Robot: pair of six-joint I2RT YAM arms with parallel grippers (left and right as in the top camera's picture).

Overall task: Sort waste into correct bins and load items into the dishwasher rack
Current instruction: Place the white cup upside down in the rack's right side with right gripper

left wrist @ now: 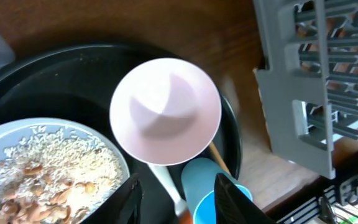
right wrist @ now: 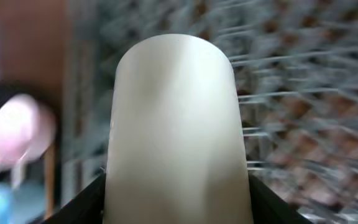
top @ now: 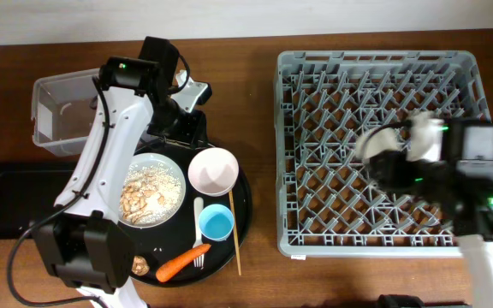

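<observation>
Two arms share the work in the overhead view. The left gripper (top: 180, 139) hangs over the far side of the big round black tray (top: 245, 201). Just below its jaws lie the white round plate (top: 175, 169), heaped with beige crumbly food scraps (top: 148, 192), and the pale pink bowl (top: 214, 169), so it is probably lining up its next pick. The small light blue cup (top: 216, 222) and the orange carrot (top: 181, 263) lie further off, untouched. The right gripper (top: 394, 162) is blurred above the large square grey plastic dishwasher rack (top: 366, 60), with something pale in it. In the left wrist view the jaws stand apart and hold nothing. The pink bowl is just ahead of the fingertips (left wrist: 132, 199), and the blue cup and a white cutlery handle (left wrist: 165, 179) lie under the gap. In the right wrist view the jaws are clamped on either side of a smooth cream cup (right wrist: 176, 124), which fills the frame. The rack's lattice is smeared beyond it, so the cup hangs over the rack, not yet set among the pegs. Gripping it across the body should let it go down between them.
</observation>
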